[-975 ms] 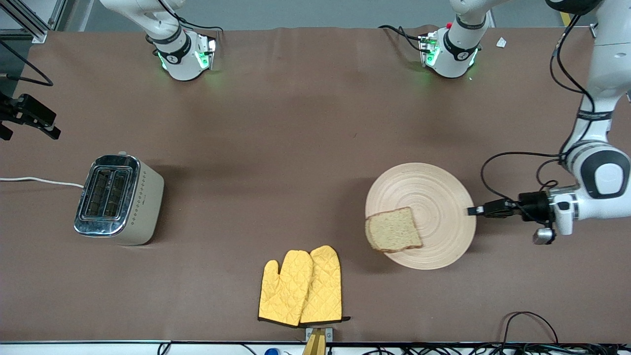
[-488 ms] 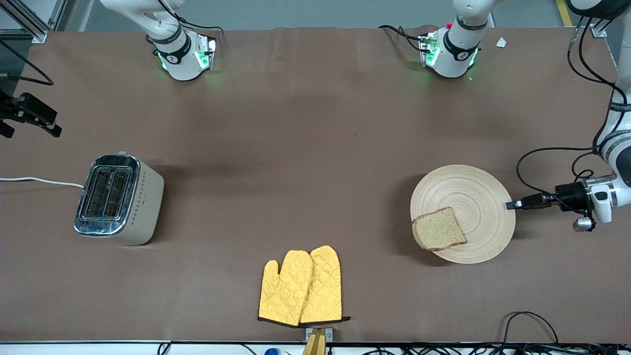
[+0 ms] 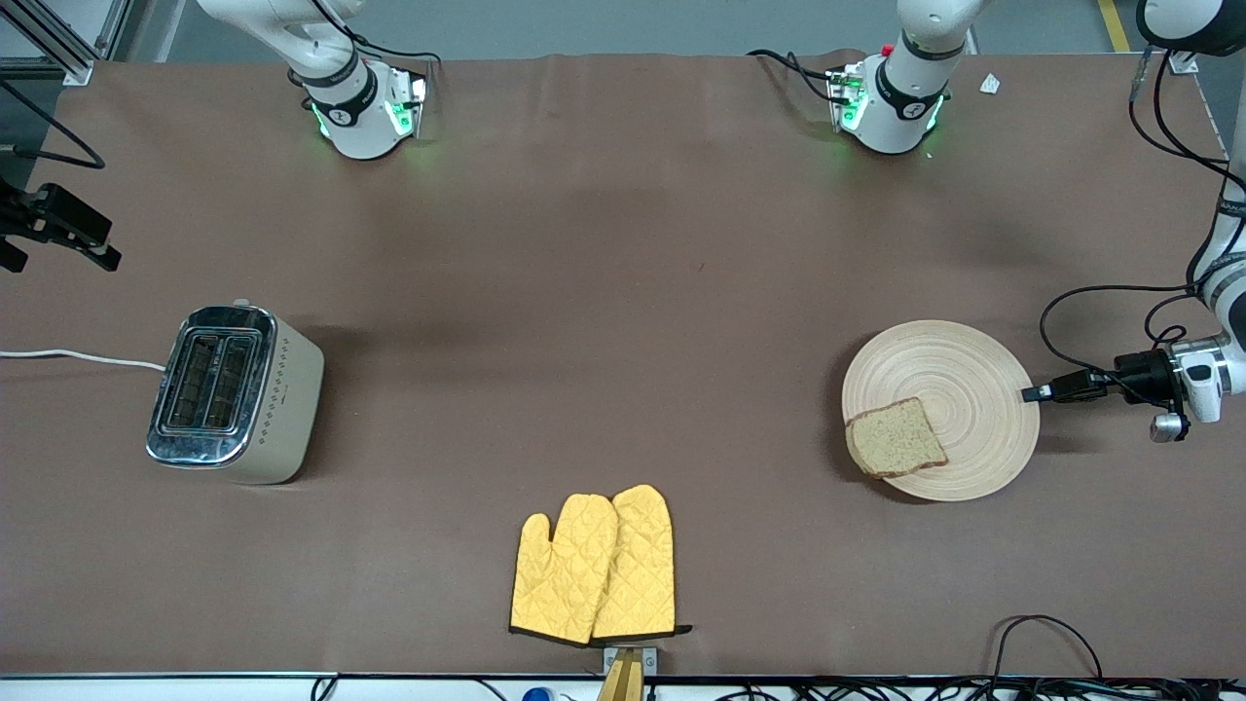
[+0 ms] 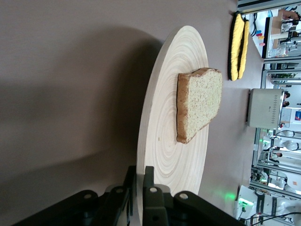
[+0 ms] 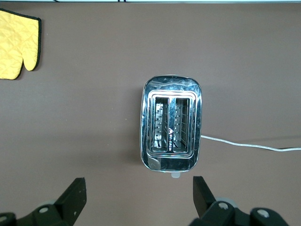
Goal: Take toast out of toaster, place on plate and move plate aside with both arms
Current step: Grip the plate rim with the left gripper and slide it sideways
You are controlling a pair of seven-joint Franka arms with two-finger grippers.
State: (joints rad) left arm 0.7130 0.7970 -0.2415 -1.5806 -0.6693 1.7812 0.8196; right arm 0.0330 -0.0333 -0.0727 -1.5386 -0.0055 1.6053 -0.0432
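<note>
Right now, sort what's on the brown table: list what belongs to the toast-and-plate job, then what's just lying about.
Part of the job:
- square slice of brown wholegrain toast, lying on the plate
- round beige wooden plate, clamped at its rim by the left gripper
- right gripper, open above the toaster

Lying about:
- shiny two-slot toaster, slots empty
- pair of yellow quilted oven mitts

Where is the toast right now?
The toast lies on the plate, on the part nearest the front camera, toward the left arm's end of the table; the left hand grips the plate's rim.
</note>
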